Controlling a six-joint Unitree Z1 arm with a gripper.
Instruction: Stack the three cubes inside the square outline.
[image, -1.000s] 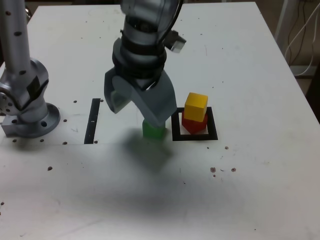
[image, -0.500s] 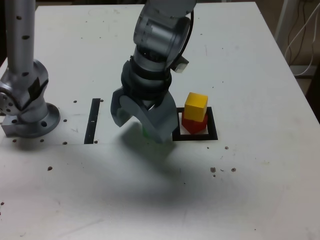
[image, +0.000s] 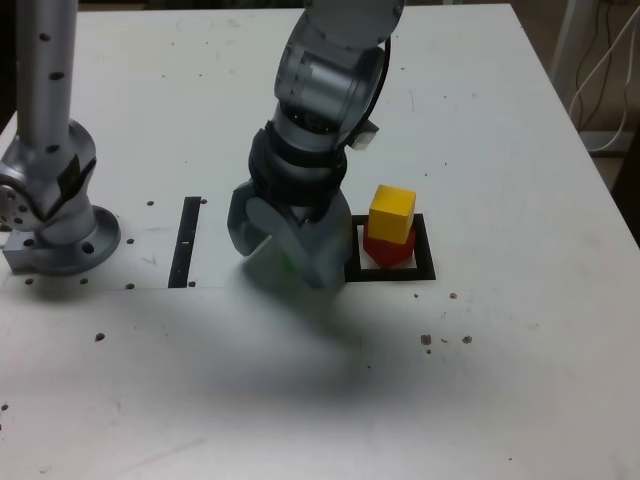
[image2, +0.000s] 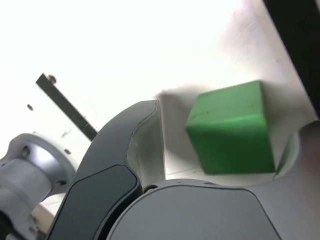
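Cubes number three on the white surface (image: 500, 150): one green, one red, one yellow. Nearest the camera in the exterior view, the green cube (image2: 231, 129) sits on the surface between the two grey jaws of the gripper (image: 287, 255), which is lowered over it so that only a sliver of green (image: 289, 264) shows there. In the wrist view the jaws stand apart on either side of the cube, with a strip of white surface showing between one jaw and the cube's face; whether the other jaw touches it I cannot tell. Just to the exterior view's right lies one black square outline (image: 422, 268), and inside it the red cube (image: 386, 249) stands with the yellow cube (image: 392, 213) on top, turned slightly askew. To the exterior view's left lies one straight black strip (image: 185, 241), and beyond it the arm's grey base (image: 55, 225).
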